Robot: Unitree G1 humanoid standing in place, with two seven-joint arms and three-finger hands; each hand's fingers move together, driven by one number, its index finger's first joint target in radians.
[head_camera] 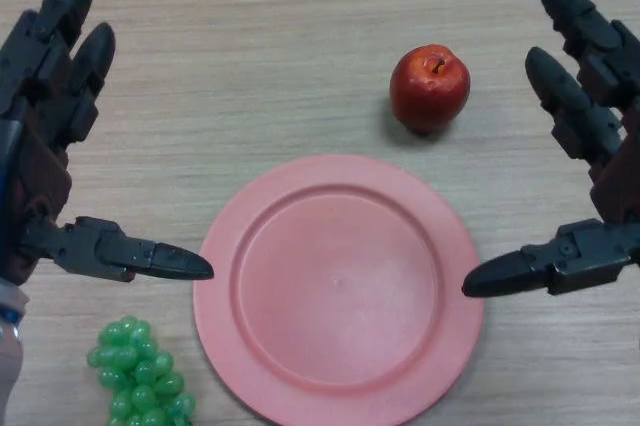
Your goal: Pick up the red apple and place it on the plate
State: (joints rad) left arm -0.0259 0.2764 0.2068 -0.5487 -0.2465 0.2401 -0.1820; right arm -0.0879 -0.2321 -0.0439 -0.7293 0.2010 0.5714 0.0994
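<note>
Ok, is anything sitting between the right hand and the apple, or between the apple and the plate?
Nothing visible. Bare table separates the open right hand from the red apple, and the pink plate lies just below the apple, empty.

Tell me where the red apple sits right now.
In the head view the red apple rests on the table right of centre, just beyond the pink plate's far rim, nearer the right hand.
</note>
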